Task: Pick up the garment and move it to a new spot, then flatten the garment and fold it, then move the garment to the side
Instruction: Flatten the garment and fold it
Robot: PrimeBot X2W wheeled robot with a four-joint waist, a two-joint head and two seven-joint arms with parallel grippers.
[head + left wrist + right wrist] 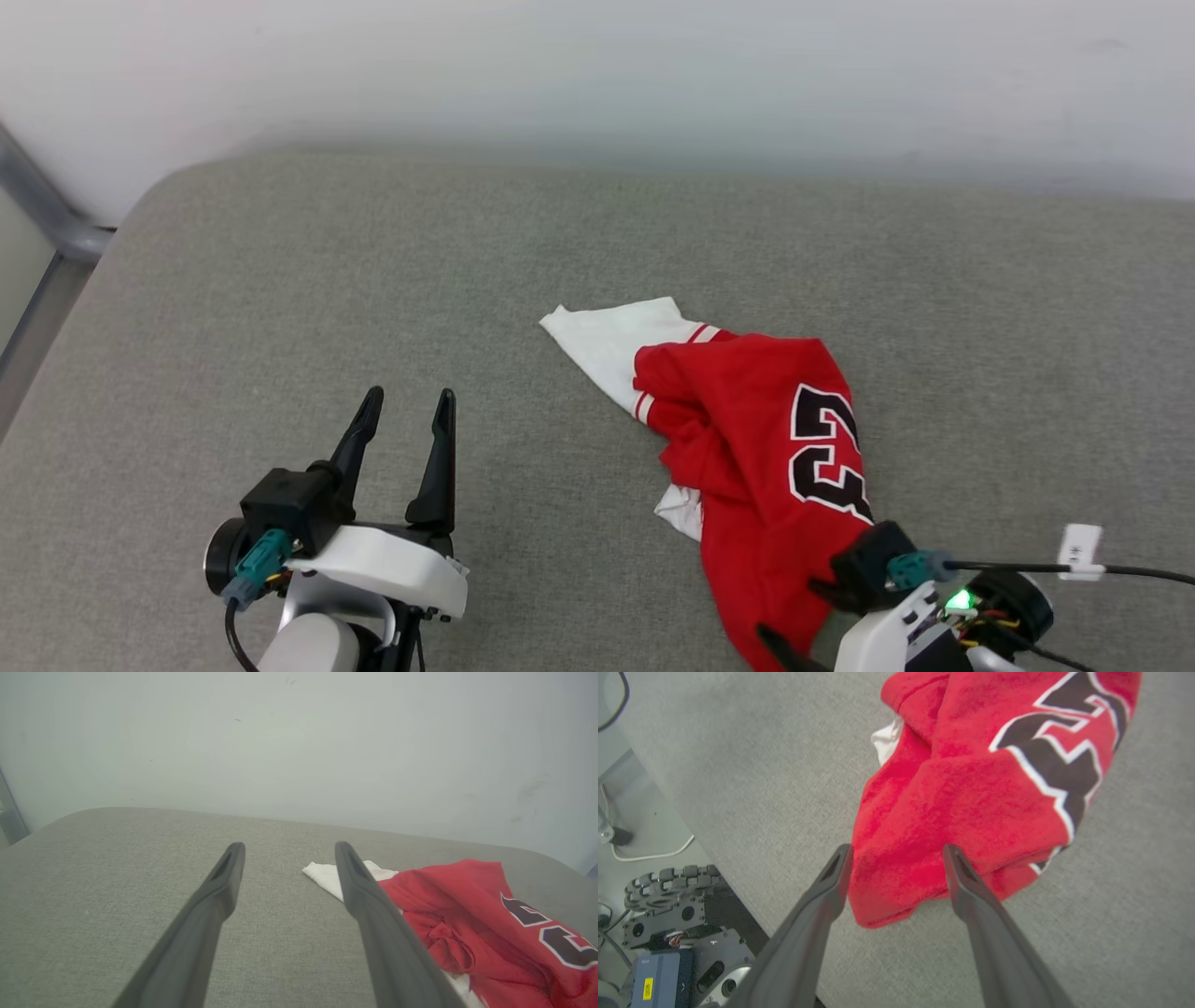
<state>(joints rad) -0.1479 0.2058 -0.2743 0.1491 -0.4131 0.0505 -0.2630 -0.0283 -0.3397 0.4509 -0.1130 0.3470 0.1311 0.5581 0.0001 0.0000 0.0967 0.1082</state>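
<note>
Garment (756,439) is lying bunched on the grey cloth-covered tabletop (280,280), right of centre and near the front edge. Red body is facing up, with black white-outlined numerals running along its right side. One white sleeve with striped trim is pointing toward the far left.

Left claw (411,397) is hovering over bare cloth, well left of the garment. Its two fingers are standing apart and gripping nothing. The left wrist view is looking low across the surface: the white sleeve tip is showing just past the right-hand finger (373,905), and a pale wall (299,742) is rising behind the far edge.

Right claw (896,848) is sitting at the garment's near end. The head view is giving only a dark wrist block, a green light (957,599) and a tagged cable (1081,546), with the fingers partly cut off by the frame. The right wrist view is showing more: both fingers are spread wide, and a fold of red cloth is lying between their tips. The claw is not closing on the cloth, and I cannot tell whether the tips are touching it.

That same view is also taking in the tabletop's front edge, with the robot's base (668,896) and a white cord on the floor (654,851) below.
</note>
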